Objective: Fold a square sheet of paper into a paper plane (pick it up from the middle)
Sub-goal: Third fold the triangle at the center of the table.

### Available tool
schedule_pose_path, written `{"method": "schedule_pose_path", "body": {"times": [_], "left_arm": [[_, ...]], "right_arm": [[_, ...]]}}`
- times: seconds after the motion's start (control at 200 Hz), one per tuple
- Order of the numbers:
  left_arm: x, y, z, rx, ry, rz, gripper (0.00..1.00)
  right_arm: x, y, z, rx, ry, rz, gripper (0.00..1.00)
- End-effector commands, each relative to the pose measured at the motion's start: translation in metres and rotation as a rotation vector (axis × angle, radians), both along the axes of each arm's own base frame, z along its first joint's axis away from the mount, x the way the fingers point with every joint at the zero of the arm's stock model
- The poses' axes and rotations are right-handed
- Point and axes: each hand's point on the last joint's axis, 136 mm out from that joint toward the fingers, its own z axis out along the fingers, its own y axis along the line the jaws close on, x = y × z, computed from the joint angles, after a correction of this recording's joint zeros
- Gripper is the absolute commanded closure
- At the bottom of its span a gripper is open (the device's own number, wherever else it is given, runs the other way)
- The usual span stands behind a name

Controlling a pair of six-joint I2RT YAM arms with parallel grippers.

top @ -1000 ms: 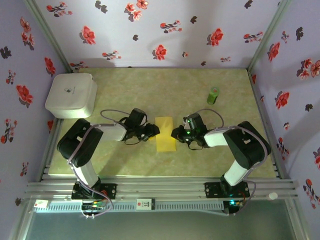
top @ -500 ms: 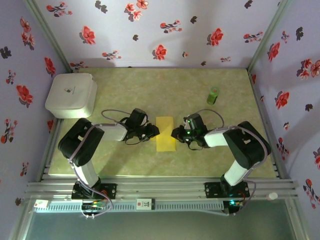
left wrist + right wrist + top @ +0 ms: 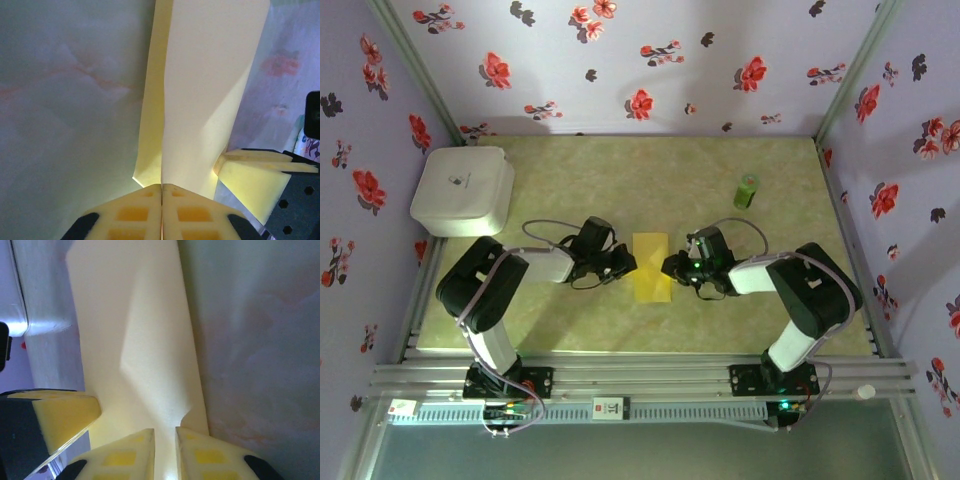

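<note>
Pale green marbled surface (image 3: 570, 190), a white rounded plastic box (image 3: 463, 190) set aside at its far left corner. Bright yellow square sheet of paper (image 3: 651, 265), creased into a narrow strip, laid centrally within reach of both arms: its left edge is pinched in the closed left jaws, evidently for steadying, while its right edge is straddled by the slightly parted right jaws, apparently unclamped. Small green cylinder (image 3: 747, 190) kept apart, far right.

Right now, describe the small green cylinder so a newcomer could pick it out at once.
Start at the beige marbled table and look to its far right, opposite the white rounded box. The small green cylinder stands there alone, unlike the folded yellow sheet of paper at the middle.
</note>
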Motion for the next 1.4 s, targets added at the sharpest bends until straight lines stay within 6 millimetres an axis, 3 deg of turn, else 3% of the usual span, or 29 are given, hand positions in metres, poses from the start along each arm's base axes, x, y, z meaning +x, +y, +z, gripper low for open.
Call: {"method": "schedule_pose_path", "body": {"times": [0.0, 0.145, 0.295, 0.43, 0.535, 0.705, 0.825, 1.12, 1.395], "left_arm": [[-0.004, 0.001, 0.014, -0.031, -0.017, 0.012, 1.0], [-0.008, 0.005, 0.018, -0.013, 0.042, 0.044, 1.0], [-0.008, 0.005, 0.028, -0.049, 0.06, 0.08, 1.0], [-0.01, 0.008, 0.028, -0.055, 0.08, 0.102, 1.0], [-0.01, 0.009, 0.027, -0.073, 0.091, 0.118, 1.0], [-0.008, 0.008, 0.028, -0.09, 0.086, 0.109, 1.0], [-0.007, 0.01, 0.028, -0.094, 0.087, 0.115, 1.0], [-0.006, 0.013, 0.026, -0.095, 0.096, 0.123, 1.0], [-0.006, 0.013, 0.028, -0.095, 0.087, 0.115, 1.0]], "right_arm": [[-0.003, -0.009, -0.004, -0.05, 0.004, -0.007, 0.76], [-0.003, -0.006, 0.025, -0.076, -0.101, 0.042, 0.67], [-0.012, -0.006, 0.045, -0.26, -0.317, 0.134, 0.62], [-0.033, 0.011, 0.067, -0.413, -0.627, 0.291, 0.6], [-0.055, 0.031, 0.079, -0.44, -0.827, 0.416, 0.5], [-0.081, 0.053, 0.069, -0.564, -0.946, 0.593, 0.48], [-0.089, 0.067, 0.071, -0.642, -1.076, 0.622, 0.45], [-0.073, 0.068, 0.054, -0.863, -1.139, 0.614, 0.44], [-0.077, 0.072, 0.045, -0.888, -1.132, 0.653, 0.5]]}}
